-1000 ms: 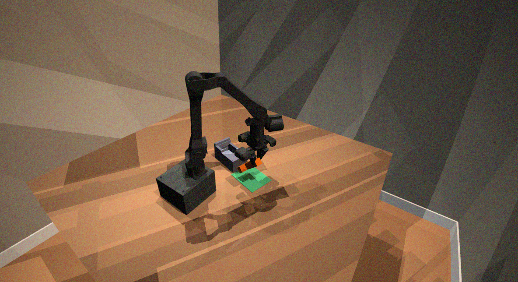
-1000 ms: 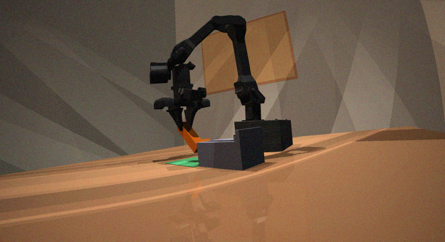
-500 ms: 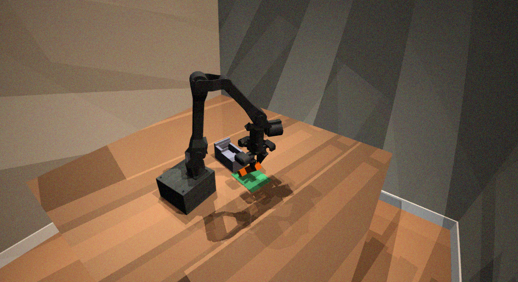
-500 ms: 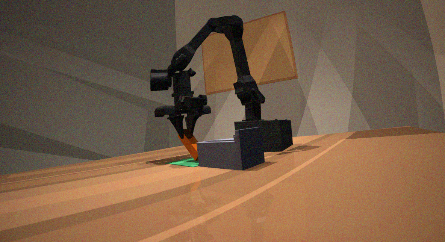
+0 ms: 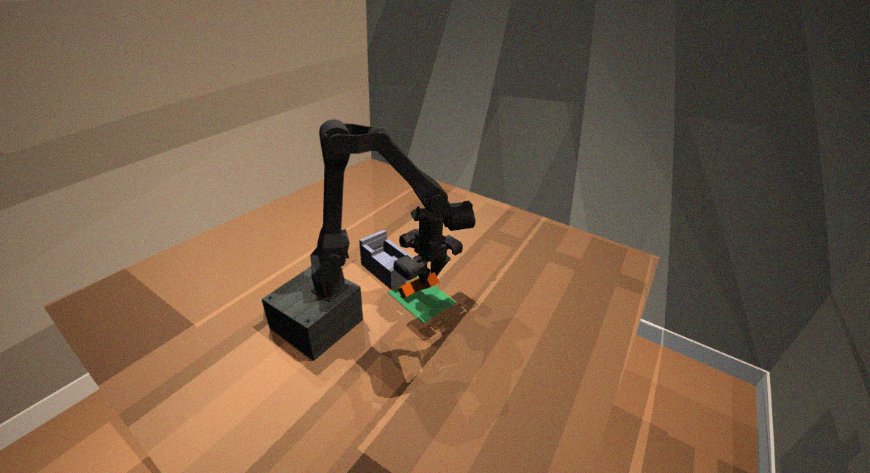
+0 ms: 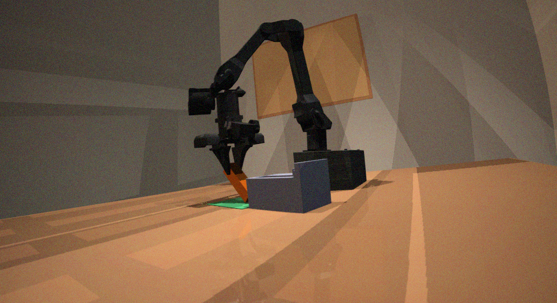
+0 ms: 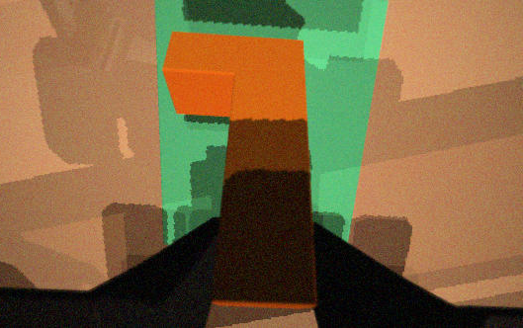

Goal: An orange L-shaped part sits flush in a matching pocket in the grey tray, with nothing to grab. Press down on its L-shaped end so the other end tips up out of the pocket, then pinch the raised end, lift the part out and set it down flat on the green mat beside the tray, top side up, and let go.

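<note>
One gripper [image 5: 430, 274] [image 6: 232, 171] [image 7: 263, 230], pinching the orange part [image 5: 418, 286] [image 6: 235, 182] [image 7: 269, 81] by its straight end; part's tilted, L end low, over the green mat [image 5: 428, 306] [image 6: 227, 203] [image 7: 337, 123], next to the grey tray [image 5: 380, 270] [image 6: 274, 194], w/ its pocket vacated.

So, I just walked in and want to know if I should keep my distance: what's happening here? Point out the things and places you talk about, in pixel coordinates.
The black robot arm [image 5: 333, 190] [image 6: 301, 67] has its jaws shut on one end of an orange L-shaped part [image 5: 418, 286] [image 6: 236, 183] [image 7: 268, 84]. The part is out of the grey tray [image 5: 375, 269] [image 6: 274, 194], held tilted, its L-shaped end low over the green mat [image 5: 433, 309] [image 6: 226, 203] [image 7: 340, 119]. It isn't lying flat or released yet.
</note>
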Controlling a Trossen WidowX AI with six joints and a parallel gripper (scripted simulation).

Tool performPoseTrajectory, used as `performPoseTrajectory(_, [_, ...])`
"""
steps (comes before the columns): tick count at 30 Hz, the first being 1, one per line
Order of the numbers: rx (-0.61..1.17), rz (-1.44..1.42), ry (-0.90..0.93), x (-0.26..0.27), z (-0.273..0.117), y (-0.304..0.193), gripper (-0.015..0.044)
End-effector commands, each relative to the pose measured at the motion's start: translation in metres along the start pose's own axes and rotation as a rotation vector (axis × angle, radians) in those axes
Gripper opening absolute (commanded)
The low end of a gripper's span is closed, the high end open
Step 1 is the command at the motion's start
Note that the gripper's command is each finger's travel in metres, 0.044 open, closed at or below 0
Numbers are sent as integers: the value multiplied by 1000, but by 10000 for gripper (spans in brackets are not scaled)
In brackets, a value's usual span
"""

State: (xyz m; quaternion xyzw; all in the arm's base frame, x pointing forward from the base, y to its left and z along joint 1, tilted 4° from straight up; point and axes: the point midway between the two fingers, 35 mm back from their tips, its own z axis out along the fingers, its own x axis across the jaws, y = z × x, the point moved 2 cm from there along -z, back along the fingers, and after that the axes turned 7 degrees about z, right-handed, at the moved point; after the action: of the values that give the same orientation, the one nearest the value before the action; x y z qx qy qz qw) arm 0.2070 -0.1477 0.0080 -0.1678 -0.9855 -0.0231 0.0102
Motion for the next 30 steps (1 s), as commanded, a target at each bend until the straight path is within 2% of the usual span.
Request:
performPoseTrajectory(1, [0, 0, 0, 0, 0, 0, 131])
performPoseTrajectory(6, [0, 0, 0, -1, -3, 0, 263])
performPoseTrajectory(11, [2, 2, -1, -4, -54, -1, 394])
performPoseTrajectory(15, [4, 3, -1, -1, -89, 0, 400])
performPoseTrajectory(30, [7, 6, -25, -5, -85, -1, 400])
